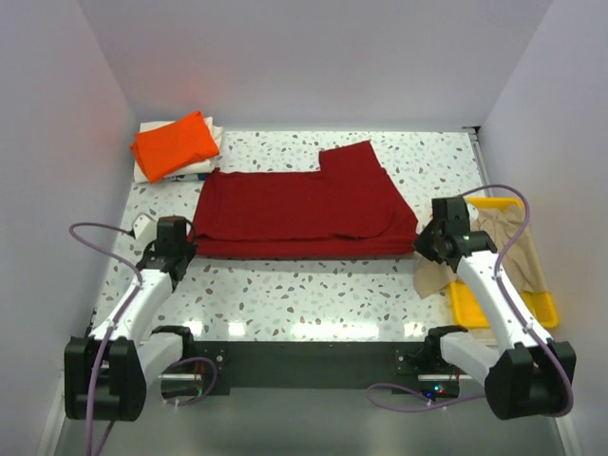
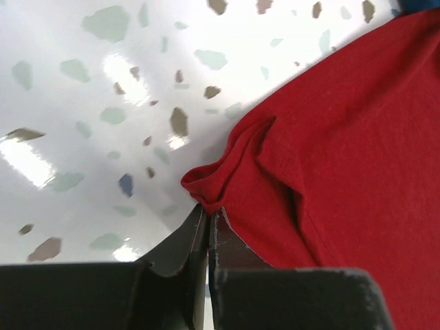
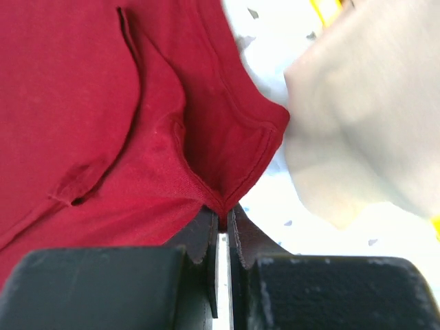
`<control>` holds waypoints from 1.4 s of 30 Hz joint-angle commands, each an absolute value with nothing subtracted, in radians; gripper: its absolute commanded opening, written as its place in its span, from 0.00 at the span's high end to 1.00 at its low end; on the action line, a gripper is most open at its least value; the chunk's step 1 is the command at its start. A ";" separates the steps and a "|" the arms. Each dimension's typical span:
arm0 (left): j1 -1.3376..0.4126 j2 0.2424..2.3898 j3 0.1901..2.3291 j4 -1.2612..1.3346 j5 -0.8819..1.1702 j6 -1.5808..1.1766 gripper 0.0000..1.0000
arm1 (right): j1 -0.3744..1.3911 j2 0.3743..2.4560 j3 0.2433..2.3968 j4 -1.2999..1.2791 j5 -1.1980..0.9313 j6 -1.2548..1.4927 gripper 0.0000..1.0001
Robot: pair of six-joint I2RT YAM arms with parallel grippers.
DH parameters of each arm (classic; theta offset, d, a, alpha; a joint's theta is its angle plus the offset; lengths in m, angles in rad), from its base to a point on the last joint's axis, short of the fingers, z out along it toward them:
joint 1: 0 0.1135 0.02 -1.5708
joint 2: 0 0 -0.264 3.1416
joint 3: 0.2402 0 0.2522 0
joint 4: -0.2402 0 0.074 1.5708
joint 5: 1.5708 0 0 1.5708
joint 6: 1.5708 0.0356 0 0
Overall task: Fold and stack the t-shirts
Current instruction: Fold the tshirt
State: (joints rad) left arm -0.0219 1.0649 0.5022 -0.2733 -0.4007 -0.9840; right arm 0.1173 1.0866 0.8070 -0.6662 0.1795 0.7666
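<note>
The dark red t-shirt (image 1: 304, 204) lies partly folded across the middle of the table. My left gripper (image 1: 187, 249) is shut on its near left corner (image 2: 206, 187). My right gripper (image 1: 421, 239) is shut on its near right corner (image 3: 227, 196). The bright orange t-shirt (image 1: 174, 144) lies folded at the back left on top of a whitish t-shirt (image 1: 211, 163). The beige-tan t-shirt (image 1: 494, 249) lies crumpled in the tray at the right; it also shows in the right wrist view (image 3: 357, 124).
A yellow plastic tray (image 1: 541, 306) sits at the right edge under the beige cloth. White walls enclose the speckled table (image 1: 313, 294) on the left, back and right.
</note>
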 commanded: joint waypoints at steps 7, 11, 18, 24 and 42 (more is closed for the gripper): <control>-0.012 0.825 0.400 -0.474 -0.503 -1.074 0.99 | 0.112 0.891 0.761 -0.828 0.143 0.761 0.93; -0.012 0.772 0.390 -0.515 -0.491 -1.091 0.46 | 0.112 0.854 0.759 -0.848 0.121 0.749 0.64; -0.014 0.778 0.454 -0.465 -0.430 -1.003 0.30 | 0.115 0.882 0.767 -0.709 0.003 0.661 0.35; -0.054 0.899 0.436 -0.364 -0.361 -1.023 0.30 | 0.161 1.038 0.764 -0.555 -0.043 0.666 0.34; -0.071 1.255 0.560 -0.173 -0.342 -1.020 0.30 | 0.249 1.266 0.762 -0.374 -0.054 0.687 0.35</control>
State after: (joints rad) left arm -0.0669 1.2373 0.5125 -0.2344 -0.3408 -1.0294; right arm 0.2405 1.2686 0.7609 -0.4259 -0.0307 0.6827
